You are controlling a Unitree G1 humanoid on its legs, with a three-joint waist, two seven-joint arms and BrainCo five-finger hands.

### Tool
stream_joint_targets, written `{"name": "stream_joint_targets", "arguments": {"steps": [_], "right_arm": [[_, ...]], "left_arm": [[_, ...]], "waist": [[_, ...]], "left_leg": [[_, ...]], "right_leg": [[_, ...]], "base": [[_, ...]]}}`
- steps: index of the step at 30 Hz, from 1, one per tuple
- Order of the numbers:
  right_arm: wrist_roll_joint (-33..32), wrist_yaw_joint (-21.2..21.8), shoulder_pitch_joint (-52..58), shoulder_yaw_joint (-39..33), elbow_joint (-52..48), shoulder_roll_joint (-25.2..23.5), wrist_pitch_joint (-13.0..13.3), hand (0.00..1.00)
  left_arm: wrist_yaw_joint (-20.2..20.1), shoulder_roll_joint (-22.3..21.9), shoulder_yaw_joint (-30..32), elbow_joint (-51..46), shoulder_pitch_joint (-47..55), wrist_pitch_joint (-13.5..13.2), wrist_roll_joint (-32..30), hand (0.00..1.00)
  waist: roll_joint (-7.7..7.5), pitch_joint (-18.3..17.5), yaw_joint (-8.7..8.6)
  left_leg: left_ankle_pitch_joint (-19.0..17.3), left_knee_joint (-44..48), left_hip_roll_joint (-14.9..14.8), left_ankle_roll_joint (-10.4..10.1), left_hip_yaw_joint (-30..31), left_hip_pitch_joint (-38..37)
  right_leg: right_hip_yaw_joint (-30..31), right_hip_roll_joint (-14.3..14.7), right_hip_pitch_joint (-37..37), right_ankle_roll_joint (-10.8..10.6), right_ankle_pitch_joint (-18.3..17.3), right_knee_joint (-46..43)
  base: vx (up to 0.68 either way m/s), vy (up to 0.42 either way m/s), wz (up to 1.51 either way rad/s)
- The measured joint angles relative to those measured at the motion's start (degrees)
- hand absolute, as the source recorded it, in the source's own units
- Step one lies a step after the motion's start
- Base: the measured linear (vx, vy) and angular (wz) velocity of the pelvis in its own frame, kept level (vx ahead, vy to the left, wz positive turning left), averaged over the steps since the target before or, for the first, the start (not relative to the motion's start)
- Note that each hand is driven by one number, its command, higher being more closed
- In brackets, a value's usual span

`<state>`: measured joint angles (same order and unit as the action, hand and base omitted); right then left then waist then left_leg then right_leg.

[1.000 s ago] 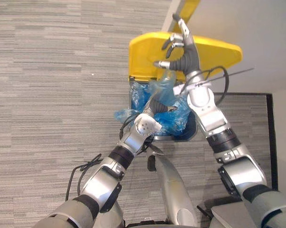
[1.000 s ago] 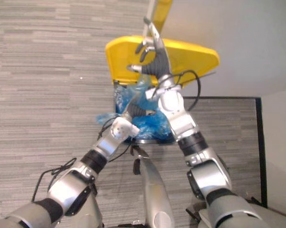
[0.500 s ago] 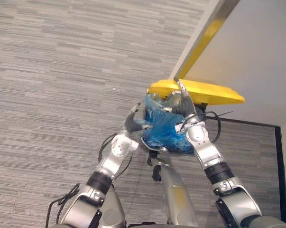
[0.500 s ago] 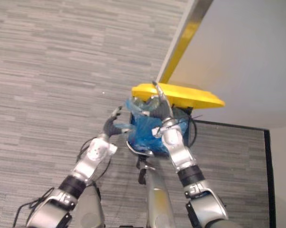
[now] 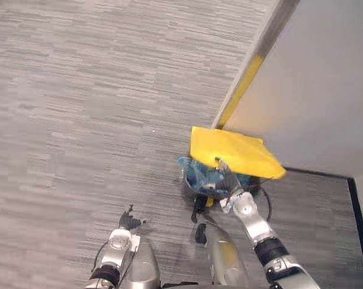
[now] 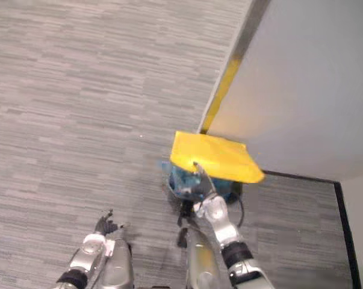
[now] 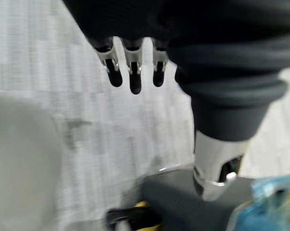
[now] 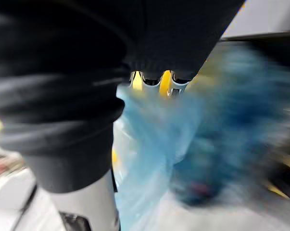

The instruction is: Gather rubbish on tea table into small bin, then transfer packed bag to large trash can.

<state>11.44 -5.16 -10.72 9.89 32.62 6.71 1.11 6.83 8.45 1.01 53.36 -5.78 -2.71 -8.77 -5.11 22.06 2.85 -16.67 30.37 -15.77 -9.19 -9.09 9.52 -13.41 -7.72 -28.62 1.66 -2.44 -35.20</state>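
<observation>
The large trash can's yellow lid [image 5: 232, 153] hangs tilted over its mouth, against the wall. The packed blue bag [image 5: 206, 178] lies in the can under the lid, its crumpled plastic bulging over the rim. My right hand [image 5: 227, 180] reaches up over the lid's front edge. In the right wrist view its straight fingers [image 8: 152, 79] point at the yellow lid, with the blue bag [image 8: 193, 144] just past them. My left hand [image 5: 128, 219] is low and well left of the can, over the carpet. Its fingers [image 7: 132, 72] are spread and hold nothing.
Grey striped carpet [image 5: 79, 108] spreads to the left and ahead. A pale wall [image 5: 325, 78] with a yellow-striped corner edge [image 5: 241, 90] stands right behind the can. Shaded carpet lies along the wall to the right.
The camera has pulled back and up. My left hand has moved away from the blue bag and drawn back to the left. The lid has come down lower over the bag.
</observation>
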Motion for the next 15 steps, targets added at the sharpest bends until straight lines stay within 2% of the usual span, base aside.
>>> {"name": "stream_joint_targets", "arguments": {"steps": [1,2,3,4,5,6,7,8,9,10,11,13,15], "right_arm": [[0.07,0.03,2.56,-0.53,0.85,-0.10,-0.04,0.00],[0.26,0.07,4.62,-0.71,1.27,-0.28,0.02,0.00],[1.34,0.23,6.06,-0.83,3.05,-0.53,0.44,0.00],[2.09,0.36,6.36,-2.09,5.48,-0.30,0.20,0.00],[2.18,0.36,7.60,-3.13,5.66,-0.18,0.34,0.00],[2.22,0.14,10.61,-4.65,6.88,-1.09,1.20,0.00],[2.25,-0.17,13.31,-6.36,9.68,-2.62,0.99,0.00],[1.87,-0.04,13.75,-7.02,11.98,-3.36,0.56,0.00],[2.20,-0.35,13.68,-7.69,12.68,-3.57,0.51,0.00],[2.18,-0.58,13.78,-8.75,14.64,-3.87,0.59,0.00],[2.16,-0.75,13.19,-9.34,15.96,-3.66,0.60,0.00],[1.55,-1.06,11.99,-11.45,18.81,-3.22,0.37,0.00],[1.49,-1.32,11.62,-12.74,20.93,-2.55,0.18,0.00]], "left_arm": [[-0.06,0.47,-0.31,0.41,0.35,0.39,0.01,0.00],[-0.25,0.95,-0.39,0.30,0.73,0.53,0.00,0.00],[-0.39,0.70,0.18,0.09,0.90,0.84,-0.02,0.00],[-0.59,-0.97,0.30,0.18,1.53,0.95,-0.03,0.00],[-0.71,-2.12,0.55,0.00,2.59,0.80,-0.04,0.00],[-0.90,-2.56,0.73,-0.70,3.88,0.80,-0.13,0.00],[-0.86,-2.29,1.34,-0.89,3.98,0.77,-0.08,0.00],[-0.79,-2.56,2.55,-0.64,3.60,0.84,-0.06,0.00],[-0.86,-2.59,3.40,-0.29,3.57,0.89,-0.05,0.00],[-1.01,-3.71,4.48,0.78,3.84,0.90,-0.04,0.00],[-0.98,-4.41,4.80,1.31,3.71,0.92,0.05,0.00],[-1.27,-6.11,4.68,2.99,3.75,0.96,0.59,0.00],[-1.47,-6.81,4.69,3.77,4.15,0.96,1.60,0.00]], "waist": [[-0.49,-0.27,-0.49],[-2.51,-1.46,-1.13],[-2.73,-1.96,-2.04],[-0.22,-2.73,-2.47],[0.42,-2.99,-2.08],[-0.17,-4.11,-2.67],[-2.10,-5.49,-2.48],[-2.74,-6.02,-2.02],[-3.09,-6.93,-1.88],[-1.70,-9.07,-1.93],[-1.19,-9.57,-2.07],[1.00,-10.73,-2.90],[2.75,-12.24,-2.83]], "left_leg": [[1.30,-1.56,0.55,-0.86,0.15,-0.73],[1.47,-1.90,2.05,-0.98,0.53,-0.53],[0.86,0.29,3.34,-2.01,1.81,1.06],[0.10,1.55,4.45,1.66,0.69,2.30],[0.75,-0.85,5.92,3.96,-2.83,0.33],[0.05,-4.68,6.83,5.15,-5.77,-2.73],[0.34,-5.43,7.48,5.37,-6.58,-3.33],[0.72,-5.67,7.21,4.51,-6.93,-3.34],[1.35,-6.55,7.00,3.85,-7.54,-3.42],[2.88,-8.70,6.38,3.15,-8.93,-2.40],[3.59,-9.72,6.21,3.15,-9.23,-2.44],[7.11,-14.92,7.06,2.75,-9.60,-3.75],[9.62,-19.52,7.35,2.55,-9.53,-5.27]], "right_leg": [[2.38,-0.78,1.00,-0.36,-3.00,-9.97],[4.37,-1.02,3.26,-2.10,-7.89,-9.09],[3.75,0.47,5.05,-1.94,-10.81,-2.75],[2.04,2.19,8.06,-3.64,-7.55,5.19],[0.96,1.44,7.46,-2.03,-8.40,-0.29],[3.30,-0.54,8.68,-1.67,-9.01,-9.10],[7.01,-2.27,11.52,-4.92,-11.65,-9.78],[7.58,-1.47,13.05,-6.58,-13.58,-6.14],[7.52,-1.05,14.03,-6.31,-14.14,-2.63],[7.40,0.46,14.66,-4.85,-14.59,4.02],[7.37,0.90,14.64,-3.97,-13.84,5.57],[7.52,1.50,14.90,-3.71,-12.01,8.69],[7.20,2.25,16.06,-3.57,-10.41,11.99]], "base": [[-0.05,-0.154,0.20],[0.02,-0.133,0.26],[-0.02,-0.152,-0.13],[-0.02,-0.068,-0.58],[-0.04,-0.001,-0.69],[0.05,-0.016,-0.46],[0.01,-0.114,-0.25],[0.03,-0.179,-0.29],[-0.02,-0.140,-0.54],[0.00,-0.086,-0.51],[0.00,-0.081,-0.41],[0.01,-0.056,-0.07],[0.03,-0.027,0.04]]}}
